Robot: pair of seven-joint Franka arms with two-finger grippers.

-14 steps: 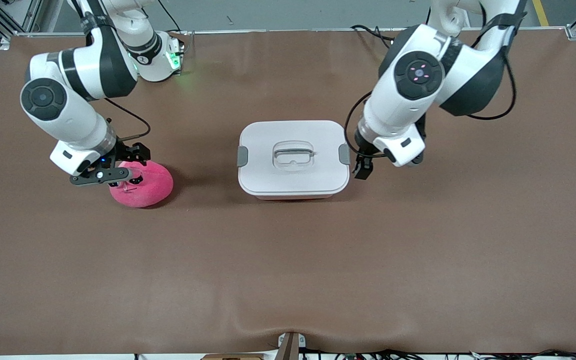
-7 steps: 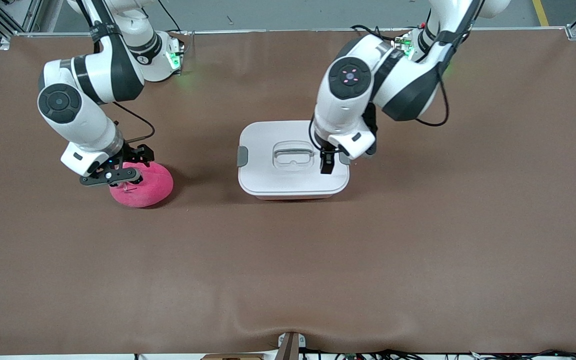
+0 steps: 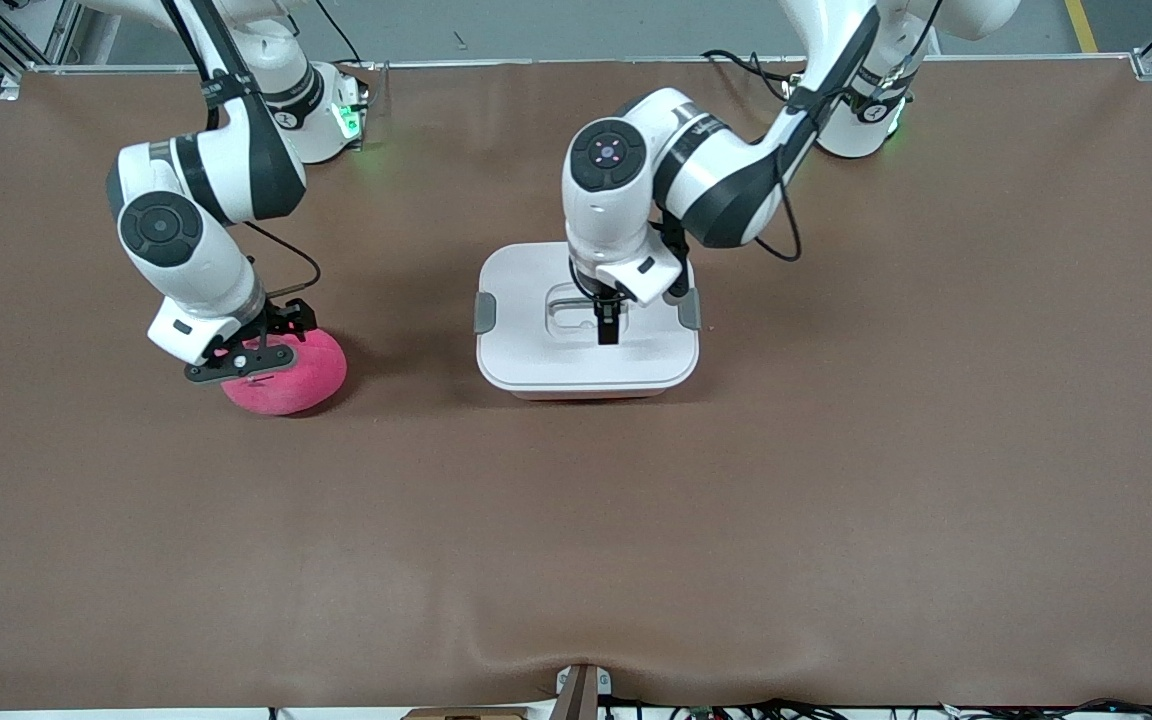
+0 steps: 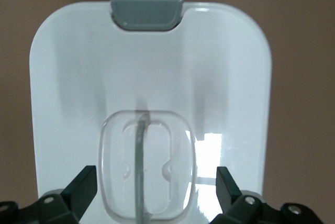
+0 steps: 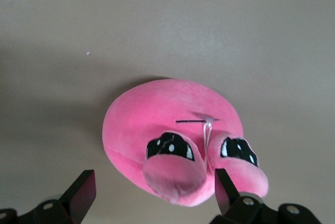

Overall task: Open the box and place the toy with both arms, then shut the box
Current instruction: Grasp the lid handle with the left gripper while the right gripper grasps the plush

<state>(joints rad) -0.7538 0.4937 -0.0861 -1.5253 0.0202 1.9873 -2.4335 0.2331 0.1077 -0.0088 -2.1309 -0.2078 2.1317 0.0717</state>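
The box stands mid-table, closed, its white lid on and a grey clip at each end. My left gripper hangs open just over the lid's recessed handle. In the left wrist view its fingertips straddle the handle recess, with one clip past it. The hot-pink toy lies on the table toward the right arm's end. My right gripper is open, low over the toy. In the right wrist view the toy shows, one of its eyes between the fingers.
The brown table mat spreads wide around the box and toy. The arms' bases stand along the table's edge farthest from the front camera. A small bracket sits at the edge nearest the front camera.
My left gripper has swung from beside the box's clip at the left arm's end to over the lid's handle. My right gripper has shifted slightly over the toy.
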